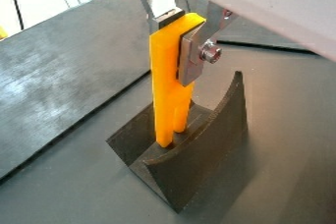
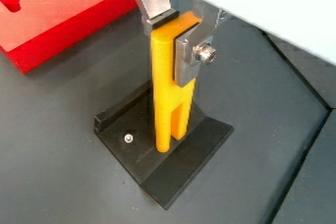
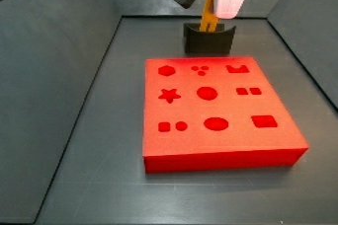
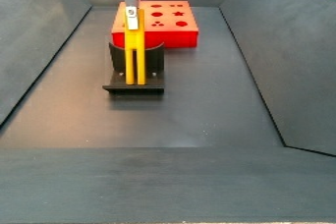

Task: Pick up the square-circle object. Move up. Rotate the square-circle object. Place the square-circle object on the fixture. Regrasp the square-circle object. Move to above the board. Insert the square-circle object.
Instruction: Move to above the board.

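The yellow square-circle object (image 1: pixel 168 95) (image 2: pixel 167 105) stands upright with its lower end in the dark fixture (image 1: pixel 184 164) (image 2: pixel 178 174). My gripper (image 1: pixel 180 37) (image 2: pixel 176 36) is closing on the peg's upper end, one silver finger (image 1: pixel 194 56) flat against a face and the other pad behind the top. In both side views the peg (image 3: pixel 208 20) (image 4: pixel 132 46) rises from the fixture (image 3: pixel 199 41) (image 4: pixel 144 83) under the gripper. The red board (image 3: pixel 218 111) (image 4: pixel 178 22) lies beside the fixture.
Grey walls (image 3: pixel 79 81) (image 4: pixel 256 61) slope up along both sides of the dark floor. A corner of the board (image 2: pixel 53 17) shows close to the fixture's base plate. A screw (image 2: pixel 128 138) sits in that plate.
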Motion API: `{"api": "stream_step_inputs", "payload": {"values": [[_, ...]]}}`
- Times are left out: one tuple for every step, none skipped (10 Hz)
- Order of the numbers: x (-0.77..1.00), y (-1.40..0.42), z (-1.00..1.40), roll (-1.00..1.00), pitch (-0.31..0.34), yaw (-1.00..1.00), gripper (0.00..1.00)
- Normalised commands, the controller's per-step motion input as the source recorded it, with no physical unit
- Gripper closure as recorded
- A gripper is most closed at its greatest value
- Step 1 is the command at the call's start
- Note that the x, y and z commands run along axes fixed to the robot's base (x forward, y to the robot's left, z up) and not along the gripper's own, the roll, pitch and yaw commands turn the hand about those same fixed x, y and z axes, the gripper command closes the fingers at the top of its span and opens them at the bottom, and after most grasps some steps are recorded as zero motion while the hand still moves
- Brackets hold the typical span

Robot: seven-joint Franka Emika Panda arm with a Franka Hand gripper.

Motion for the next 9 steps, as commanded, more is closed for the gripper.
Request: {"api": "stream_step_inputs", "payload": {"values": [[-0.02,-0.02,1.0,-0.01,-0.35,0.0,1.0],[-0.03,-0.02,1.0,-0.01,-0.337,-0.01,1.0],[-0.04,-0.01,1.0,-0.03,-0.286,-0.03,1.0],[-0.05,-0.01,1.0,-0.06,-0.208,-0.07,1.0],[-0.05,-0.01,1.0,-0.08,-0.17,-0.08,1.0],[-0.06,0.0,1.0,-0.11,-0.094,-0.1,1.0],[-0.06,0.0,1.0,-0.13,-0.043,-0.12,1.0],[-0.06,0.01,1.0,-0.13,0.007,-0.11,1.0],[-0.07,0.01,1.0,-0.11,0.035,-0.09,1.0]]}}
